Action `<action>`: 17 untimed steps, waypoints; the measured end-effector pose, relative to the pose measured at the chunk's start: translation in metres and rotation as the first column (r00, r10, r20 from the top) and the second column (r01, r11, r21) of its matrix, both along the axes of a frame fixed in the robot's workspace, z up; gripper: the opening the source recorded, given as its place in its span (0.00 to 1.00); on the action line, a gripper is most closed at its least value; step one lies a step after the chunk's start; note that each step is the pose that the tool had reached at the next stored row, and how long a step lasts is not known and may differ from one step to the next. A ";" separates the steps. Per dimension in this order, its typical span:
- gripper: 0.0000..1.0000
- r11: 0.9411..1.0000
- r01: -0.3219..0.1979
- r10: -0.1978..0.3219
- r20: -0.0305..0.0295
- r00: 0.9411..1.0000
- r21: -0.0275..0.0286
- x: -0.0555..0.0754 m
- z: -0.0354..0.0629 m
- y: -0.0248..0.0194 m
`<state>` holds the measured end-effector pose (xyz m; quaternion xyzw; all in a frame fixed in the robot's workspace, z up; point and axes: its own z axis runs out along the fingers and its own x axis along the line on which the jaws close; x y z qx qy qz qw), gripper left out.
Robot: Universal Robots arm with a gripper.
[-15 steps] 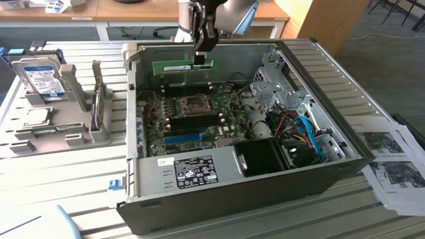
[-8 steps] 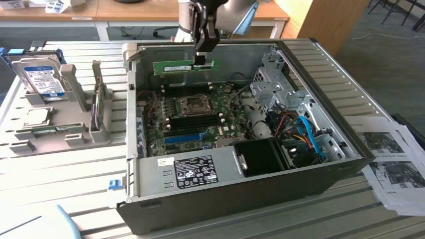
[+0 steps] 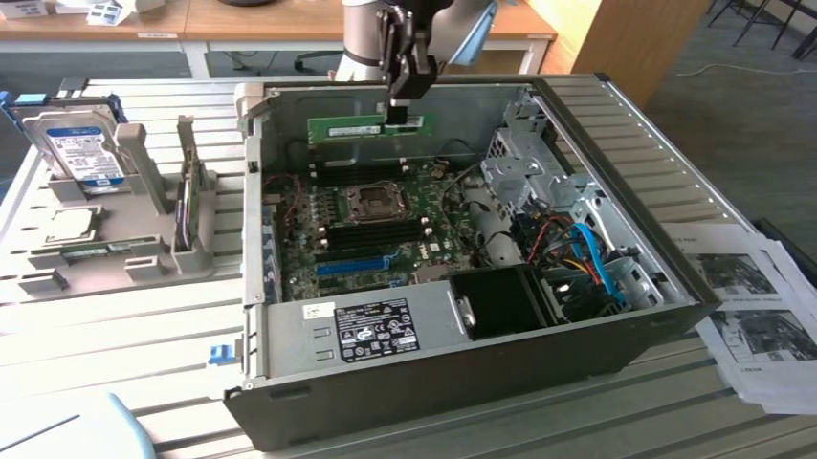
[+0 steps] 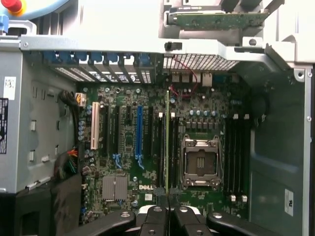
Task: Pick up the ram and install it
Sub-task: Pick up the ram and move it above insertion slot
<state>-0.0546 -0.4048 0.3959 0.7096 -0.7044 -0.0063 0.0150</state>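
Observation:
My gripper [image 3: 404,113] is shut on the ram [image 3: 364,126], a long green stick held level in the air. It hangs above the far part of the open computer case [image 3: 664,316], over the motherboard [image 3: 320,206]. In the wrist view the ram [image 4: 167,142] shows edge-on as a thin line running out from my gripper [image 4: 167,212]. It lies over the black memory slots [image 4: 160,147] beside the CPU socket [image 4: 201,162]. The ram is well clear of the board and touches no slot.
A bright-blue slot strip [image 3: 351,265] lies near the board's front. A black fan shroud [image 3: 511,301] and blue cables [image 3: 594,263] fill the case at the exterior view's right. At its left, a grey tray [image 3: 90,253] holds a hard drive [image 3: 77,143]. Papers [image 3: 753,306] lie at its right.

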 end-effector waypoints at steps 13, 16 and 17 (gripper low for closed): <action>0.11 1.000 0.000 0.000 0.000 1.000 0.000 0.004 -0.0055 0.0000; 0.11 1.000 0.000 0.000 0.000 1.000 0.000 0.004 -0.0109 0.0000; 0.11 1.000 0.000 0.000 0.000 1.000 0.000 0.004 -0.0128 0.0000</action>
